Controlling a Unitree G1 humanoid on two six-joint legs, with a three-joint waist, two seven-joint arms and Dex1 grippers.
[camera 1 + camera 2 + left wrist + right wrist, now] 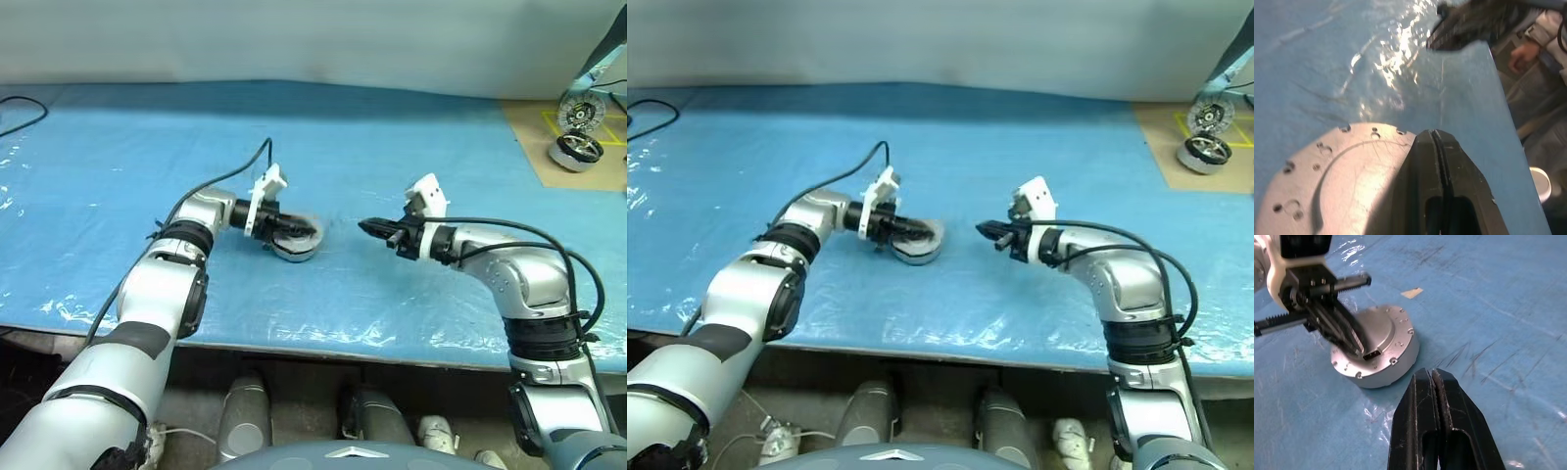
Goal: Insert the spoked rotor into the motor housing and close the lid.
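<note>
Left gripper (1352, 340), fingers pressed together, moves above the lid (1382, 335) capping the motor housing (1391, 367) mid-table, spoked rotor presumably inside, closure seemingly near complete, as the right gripper (369, 228) hovers beside, closed and empty

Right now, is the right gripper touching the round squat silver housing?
Apart. Left eye view shows bare blue mat between the right gripper and the housing.
</note>
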